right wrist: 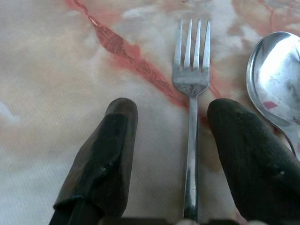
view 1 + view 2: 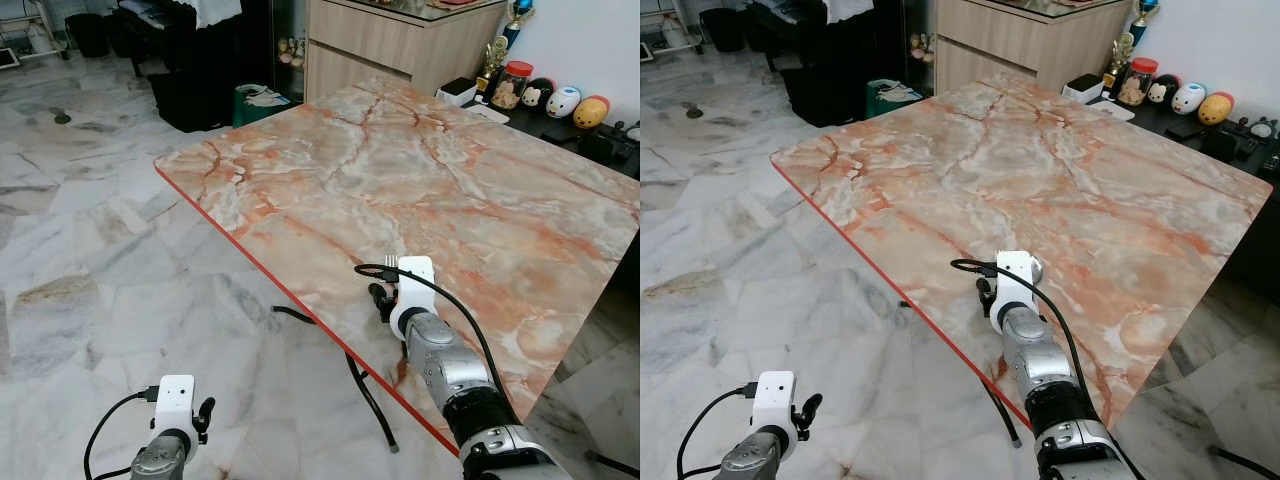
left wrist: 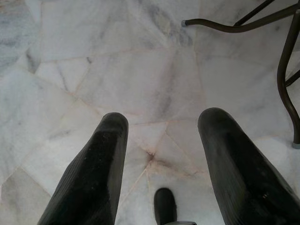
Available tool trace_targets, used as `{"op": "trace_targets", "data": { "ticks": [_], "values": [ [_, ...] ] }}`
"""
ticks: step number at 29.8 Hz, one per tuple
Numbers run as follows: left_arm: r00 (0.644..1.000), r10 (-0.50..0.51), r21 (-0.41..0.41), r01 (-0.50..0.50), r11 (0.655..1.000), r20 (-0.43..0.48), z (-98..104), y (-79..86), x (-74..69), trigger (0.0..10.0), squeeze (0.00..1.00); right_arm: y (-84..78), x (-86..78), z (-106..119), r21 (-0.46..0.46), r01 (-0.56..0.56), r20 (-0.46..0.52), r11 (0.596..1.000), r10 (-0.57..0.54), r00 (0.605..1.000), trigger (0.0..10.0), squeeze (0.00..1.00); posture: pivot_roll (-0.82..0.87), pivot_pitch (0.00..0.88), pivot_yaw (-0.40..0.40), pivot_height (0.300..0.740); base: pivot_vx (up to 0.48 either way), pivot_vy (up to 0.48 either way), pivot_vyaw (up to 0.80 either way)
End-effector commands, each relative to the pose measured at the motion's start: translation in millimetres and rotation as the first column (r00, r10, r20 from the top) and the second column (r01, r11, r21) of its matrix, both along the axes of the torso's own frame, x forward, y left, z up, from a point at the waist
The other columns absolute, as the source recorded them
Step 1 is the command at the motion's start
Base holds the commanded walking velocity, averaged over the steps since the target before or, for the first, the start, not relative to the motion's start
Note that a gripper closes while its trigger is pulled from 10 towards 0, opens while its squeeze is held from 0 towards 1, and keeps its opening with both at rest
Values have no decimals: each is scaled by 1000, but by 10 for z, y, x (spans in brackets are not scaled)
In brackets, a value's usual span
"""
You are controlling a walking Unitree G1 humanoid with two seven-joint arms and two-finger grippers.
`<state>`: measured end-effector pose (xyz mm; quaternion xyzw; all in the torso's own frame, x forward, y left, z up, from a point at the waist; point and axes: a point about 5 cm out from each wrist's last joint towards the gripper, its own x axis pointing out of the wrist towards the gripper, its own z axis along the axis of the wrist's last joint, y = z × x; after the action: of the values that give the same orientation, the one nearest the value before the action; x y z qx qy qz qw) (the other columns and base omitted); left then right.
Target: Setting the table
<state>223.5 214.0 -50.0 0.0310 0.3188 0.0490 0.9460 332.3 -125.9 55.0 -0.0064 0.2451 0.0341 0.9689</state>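
Fork (image 1: 191,93) lies flat on the counter (image 2: 420,170) between the spread right gripper (image 1: 171,140) fingers, spoon (image 1: 276,79) at its 3 o'clock; plates remain unset.

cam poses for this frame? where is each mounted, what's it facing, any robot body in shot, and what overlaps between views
Left eye view: head camera, facing forward and down at the marble table and floor; both arms show.
Right eye view: the stereo twin, same scene slightly offset.
Left wrist view: on the left wrist, looking down at floor tiles and a table leg; left gripper open.
Right wrist view: on the right wrist, over the tabletop; right gripper open around a fork, spoon beside it.
Shared: both eye views show the right gripper over the table's near edge.
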Motion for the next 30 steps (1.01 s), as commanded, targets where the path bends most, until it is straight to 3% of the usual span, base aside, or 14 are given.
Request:
{"op": "trace_targets", "data": {
  "ticks": [1,11,12,13,14,30],
  "values": [
    [1000,-9,-2,9,1000,2,3,-33,17,10000,0,-43,20,4,-21,12,-4,1000,-12,1000,10000,0,-13,0,-53,740,0,0,0],
    [1000,-8,-4,8,1000,1,-1,-42,13,10000,0,-63,24,12,-43,16,4,999,-15,1000,10000,0,-14,0,-55,740,0,0,0],
    [1000,-8,-4,8,1000,0,-3,-43,10,10000,0,-62,21,10,-44,15,3,999,-15,1000,7059,0,-14,0,-55,740,0,0,0],
    [1000,-8,-4,8,1000,0,-3,-43,10,10000,0,-62,21,10,-44,15,3,999,-15,1000,7059,0,-14,0,-55,740,0,0,0],
    [1000,-7,-4,7,1000,-1,-7,-43,5,10000,0,-60,17,5,-44,15,3,999,-15,1000,0,0,-14,0,-55,740,0,0,0],
    [1000,-9,-3,9,1000,-10,-17,-43,-7,10000,0,-64,8,-4,-57,12,0,998,-12,1000,0,0,-13,0,-56,740,0,0,0]
  ]
}}
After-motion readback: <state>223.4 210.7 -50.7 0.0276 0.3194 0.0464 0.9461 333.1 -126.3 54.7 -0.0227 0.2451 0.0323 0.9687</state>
